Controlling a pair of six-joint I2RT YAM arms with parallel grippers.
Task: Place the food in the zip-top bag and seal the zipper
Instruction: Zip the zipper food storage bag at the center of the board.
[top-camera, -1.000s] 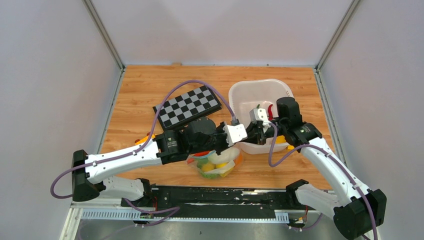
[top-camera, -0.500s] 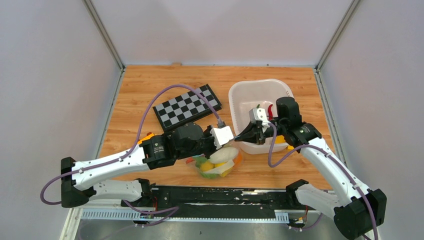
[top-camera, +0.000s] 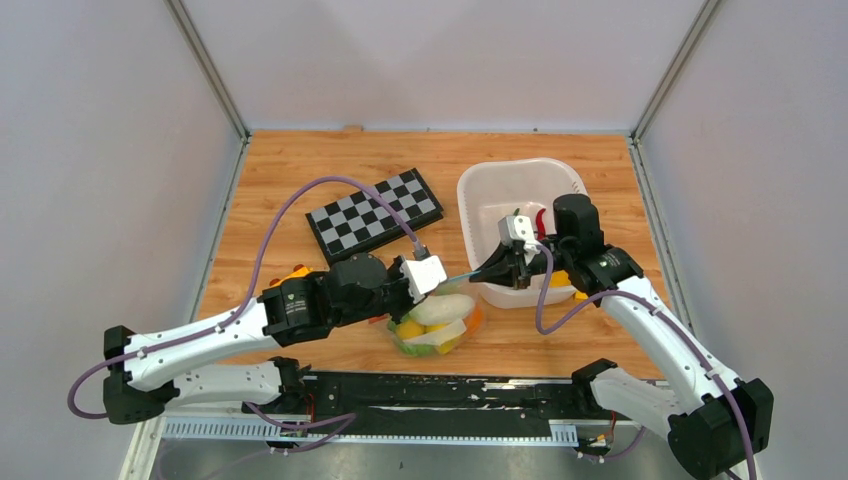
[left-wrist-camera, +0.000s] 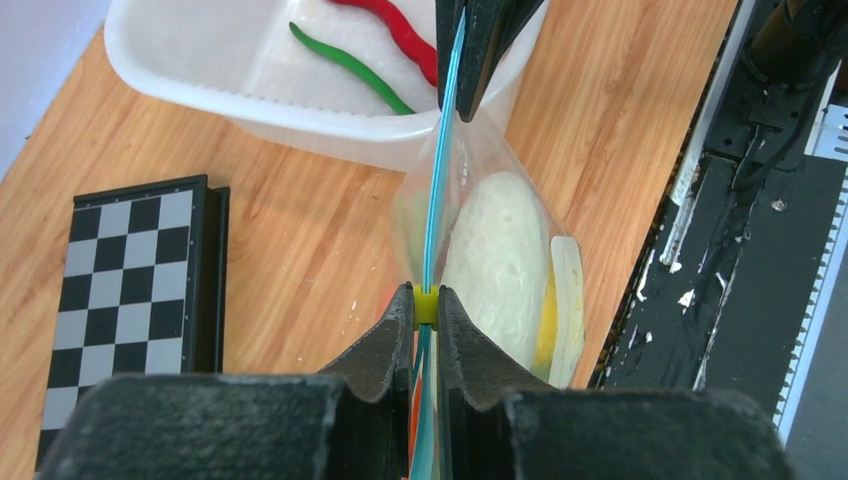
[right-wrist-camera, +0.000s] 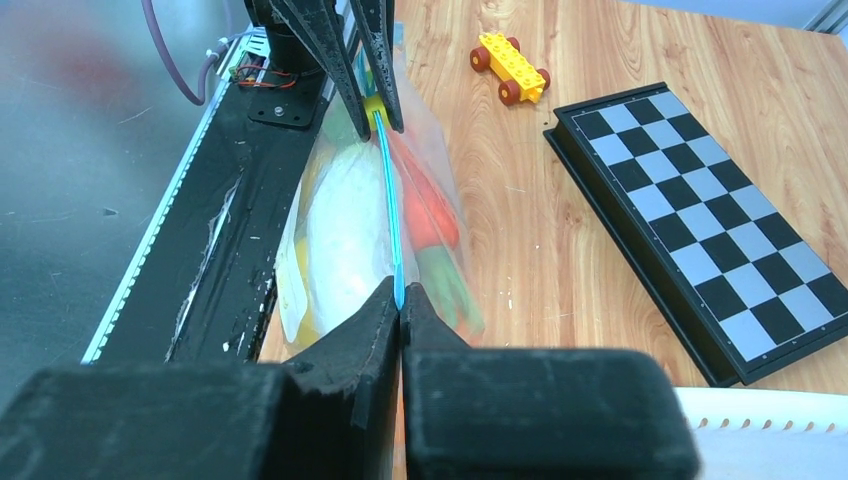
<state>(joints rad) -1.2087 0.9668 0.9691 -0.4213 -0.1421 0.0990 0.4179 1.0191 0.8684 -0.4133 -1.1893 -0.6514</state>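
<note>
The clear zip-top bag (top-camera: 436, 325) hangs just above the table's near edge, stretched between my two grippers. It holds a white radish (left-wrist-camera: 498, 250), yellow, green and orange food. My left gripper (left-wrist-camera: 426, 306) is shut on the yellow slider (right-wrist-camera: 373, 103) of the teal zipper (left-wrist-camera: 438, 150). My right gripper (right-wrist-camera: 401, 300) is shut on the zipper's other end, beside the basket. In the top view the left gripper (top-camera: 438, 285) and the right gripper (top-camera: 487, 272) hold the strip taut between them. A red pepper (left-wrist-camera: 395, 30) and a green pepper (left-wrist-camera: 350, 68) lie in the basket.
The white plastic basket (top-camera: 478, 185) stands at the back right, just behind the right gripper. A folded chessboard (top-camera: 375, 214) lies at the middle left. A yellow toy car (right-wrist-camera: 510, 66) sits left of the bag. The black base rail (top-camera: 440, 390) runs along the near edge.
My left gripper has slid left along the zipper with the slider, away from the right gripper. The bare teal strip between them is longer. The right gripper has stayed put.
</note>
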